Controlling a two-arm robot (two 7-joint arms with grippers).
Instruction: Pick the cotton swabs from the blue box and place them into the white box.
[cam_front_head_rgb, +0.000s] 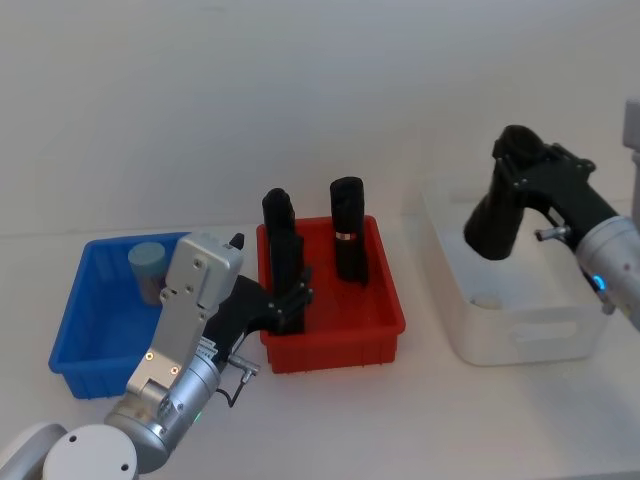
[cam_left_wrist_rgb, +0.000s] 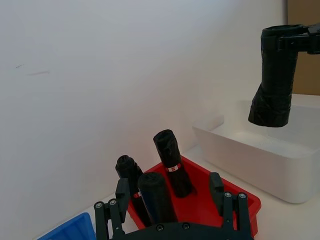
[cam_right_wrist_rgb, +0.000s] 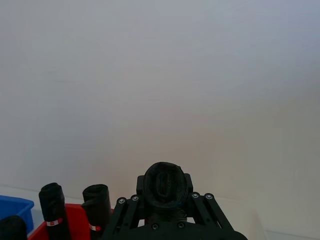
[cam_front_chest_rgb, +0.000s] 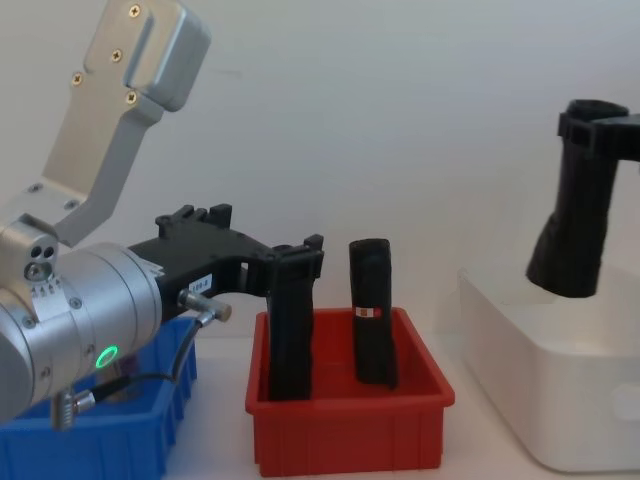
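Observation:
One cotton swabs tub (cam_front_head_rgb: 148, 268) with a pale grey-blue lid stands in the blue box (cam_front_head_rgb: 70, 330) at the left. The white box (cam_front_head_rgb: 520, 345) sits at the right, with a small pale round shape (cam_front_head_rgb: 487, 298) on its floor. My right gripper (cam_front_head_rgb: 520, 160) hangs above the white box, opening around a tall black roll (cam_front_head_rgb: 495, 225) that points down into it. My left gripper (cam_front_head_rgb: 293, 298) is at the red bin's near left corner. Its fingers (cam_left_wrist_rgb: 117, 200) stand open on either side of a black roll (cam_left_wrist_rgb: 155, 197).
A red bin (cam_front_head_rgb: 335, 345) stands between the blue and white boxes and holds three upright black rolls (cam_front_head_rgb: 348, 240). A plain wall rises close behind the boxes. Bare white table lies in front of the bins.

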